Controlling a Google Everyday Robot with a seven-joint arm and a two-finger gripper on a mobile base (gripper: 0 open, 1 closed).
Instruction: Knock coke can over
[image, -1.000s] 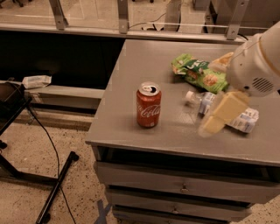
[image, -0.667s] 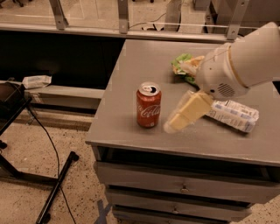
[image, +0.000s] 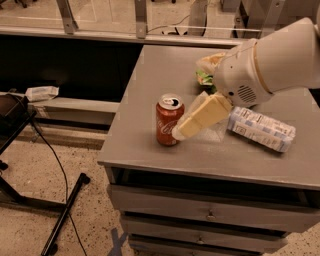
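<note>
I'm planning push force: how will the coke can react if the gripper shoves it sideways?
The coke can stands upright, tall and narrow, so it probably tips rather than slides. Once down, its round body may roll toward the nearby table edge. The gripper sits raised above the can's height; higher contact would likely topple it sooner.

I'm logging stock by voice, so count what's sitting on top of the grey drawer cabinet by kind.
Drink cans: 1, the coke can, upright
Plastic bottles: 1, the bottle, lying down
Snack bags: 1, the green bag, partly behind the arm
Total: 3
The gripper is raised at the coke can's side.
</note>
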